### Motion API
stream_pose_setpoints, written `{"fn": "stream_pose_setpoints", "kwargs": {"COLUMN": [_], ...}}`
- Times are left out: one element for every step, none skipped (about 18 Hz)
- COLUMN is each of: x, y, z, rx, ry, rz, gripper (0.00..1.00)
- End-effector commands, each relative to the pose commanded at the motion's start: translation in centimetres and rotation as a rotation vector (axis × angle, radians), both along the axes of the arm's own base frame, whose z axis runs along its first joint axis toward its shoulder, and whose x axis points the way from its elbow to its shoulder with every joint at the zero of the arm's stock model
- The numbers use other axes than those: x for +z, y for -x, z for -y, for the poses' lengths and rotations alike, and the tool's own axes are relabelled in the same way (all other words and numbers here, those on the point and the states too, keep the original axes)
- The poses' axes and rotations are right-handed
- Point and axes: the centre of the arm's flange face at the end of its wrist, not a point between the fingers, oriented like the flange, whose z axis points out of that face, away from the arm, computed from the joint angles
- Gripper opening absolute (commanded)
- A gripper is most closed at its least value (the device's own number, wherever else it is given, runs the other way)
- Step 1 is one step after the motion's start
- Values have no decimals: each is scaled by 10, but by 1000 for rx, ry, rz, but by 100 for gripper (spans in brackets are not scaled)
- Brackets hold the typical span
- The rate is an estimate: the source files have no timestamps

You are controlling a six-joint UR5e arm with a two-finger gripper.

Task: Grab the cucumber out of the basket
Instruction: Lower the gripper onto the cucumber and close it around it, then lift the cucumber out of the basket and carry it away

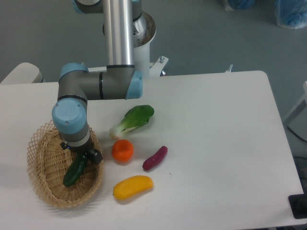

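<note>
Dark green glossy cucumber (74, 172) lying slantwise inside the tan oval wicker basket (41, 184).
</note>
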Motion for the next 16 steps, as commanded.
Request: {"fn": "stream_pose_setpoints", "kwargs": {"x": [0,-1,-1,1,2,3,5,7,11,15,19,21,27,36,45,54], "y": [0,0,0,0,0,0,-1,1,2,6,8,10,11,16,23,30], "z": [0,1,1,1,1,1,0,-1,-2,-2,-4,-4,-3,-3,-4,-5], "rx": [3,6,8,8,6,8,6,6,8,14,17,20,27,40,55,68], "ry": [2,4,5,4,2,-1,-5,-10,-15,-18,-24,-30,-41,-59,-77,-88], "rz": [-1,0,1,0,1,4,4,4,1,0,-2,4,22,50,84,106], "gripper": [50,36,25,15,9,6,6,5,5,5,5,5,5,5,5,5]}}
